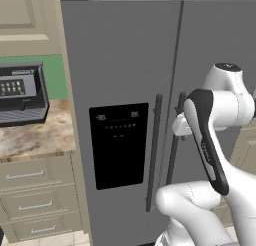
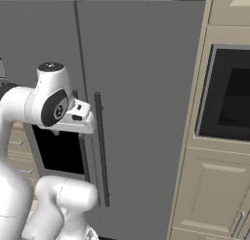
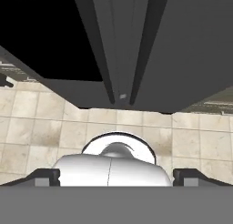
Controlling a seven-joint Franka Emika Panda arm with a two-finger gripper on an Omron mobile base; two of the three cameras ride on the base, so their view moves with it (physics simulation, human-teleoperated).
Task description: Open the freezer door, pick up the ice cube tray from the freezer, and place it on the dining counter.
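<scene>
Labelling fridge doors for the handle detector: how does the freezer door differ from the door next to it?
The freezer door carries a black dispenser panel; the wider door is plain grey. The freezer door is narrower, the other clearly broader. The freezer door's handle runs along its right edge, the wider door's handle along its left, so they flank the centre seam. Shared: both are grey, shut, with long dark vertical handles.

The freezer door (image 1: 120, 115) is shut in front of you, blocking the way inside. Its long dark handle (image 1: 154, 152) stands just beside the wider door's handle (image 2: 101, 149), a narrow gap between them; your arm's elbow crowds the lower right.
</scene>
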